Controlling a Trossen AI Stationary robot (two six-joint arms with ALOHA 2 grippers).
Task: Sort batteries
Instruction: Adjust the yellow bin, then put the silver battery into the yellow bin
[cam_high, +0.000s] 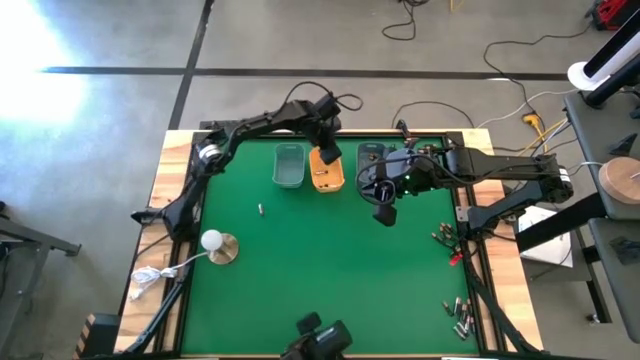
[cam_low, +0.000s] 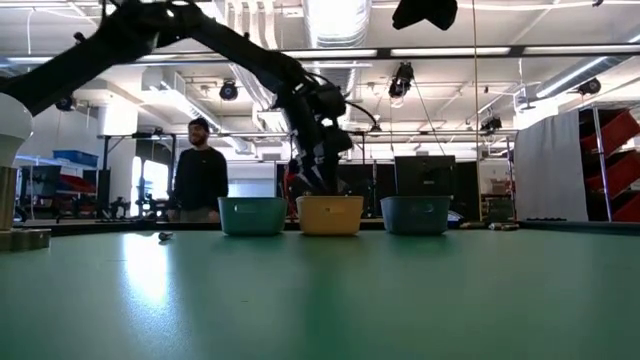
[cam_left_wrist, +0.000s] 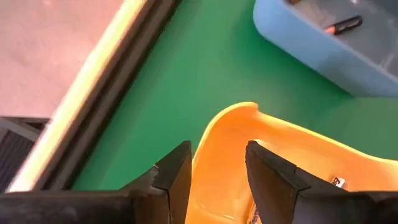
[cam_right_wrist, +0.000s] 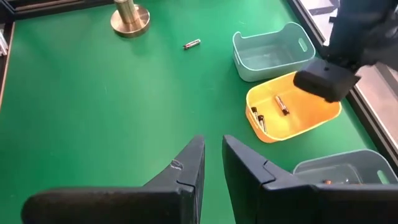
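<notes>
Three small trays stand in a row at the table's far side: a pale grey one (cam_high: 289, 165), a yellow one (cam_high: 327, 172) and a pale blue one (cam_high: 371, 157). My left gripper (cam_left_wrist: 217, 171) hangs open just above the yellow tray's (cam_left_wrist: 249, 134) far end, with nothing between its fingers. A few batteries (cam_right_wrist: 281, 104) lie in the yellow tray, and a few lie in the blue tray. A single battery (cam_high: 260, 209) rests on the green mat. My right gripper (cam_right_wrist: 213, 152) hovers over mid-table, empty, with only a narrow gap between its fingers.
A white ball on a round brass base (cam_high: 215, 245) stands near the left edge. Loose batteries lie along the right edge (cam_high: 443, 236) and at the near right corner (cam_high: 460, 318). A person (cam_low: 200, 170) stands beyond the far edge.
</notes>
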